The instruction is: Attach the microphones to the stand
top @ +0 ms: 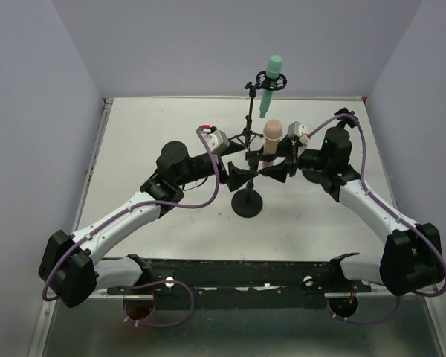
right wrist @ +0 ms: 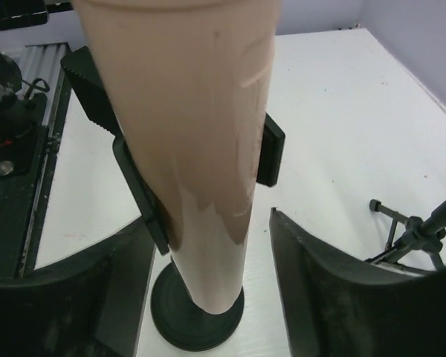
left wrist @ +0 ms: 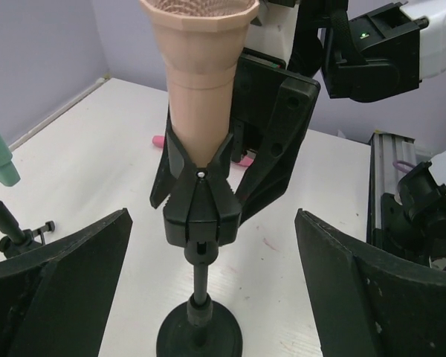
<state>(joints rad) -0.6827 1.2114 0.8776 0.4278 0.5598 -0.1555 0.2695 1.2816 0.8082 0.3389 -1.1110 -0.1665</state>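
Note:
A beige-peach microphone (top: 272,137) stands upright in the black clip (left wrist: 201,201) of a short stand with a round base (top: 247,202). My left gripper (top: 238,178) is open, its jaws wide on either side of the stand's stem (left wrist: 199,271), touching nothing. My right gripper (top: 277,171) is open around the beige microphone's body (right wrist: 201,149), with a gap showing at its right finger (right wrist: 334,290). A mint green microphone (top: 271,74) sits in the clip of a tall tripod stand (top: 249,111). A pink microphone (left wrist: 157,140) lies on the table behind the clip, mostly hidden.
The tripod stand's legs (right wrist: 401,230) spread on the white table behind the short stand, just beyond both grippers. Lilac walls close in the table on three sides. A black rail (top: 238,271) with the arm bases runs along the near edge.

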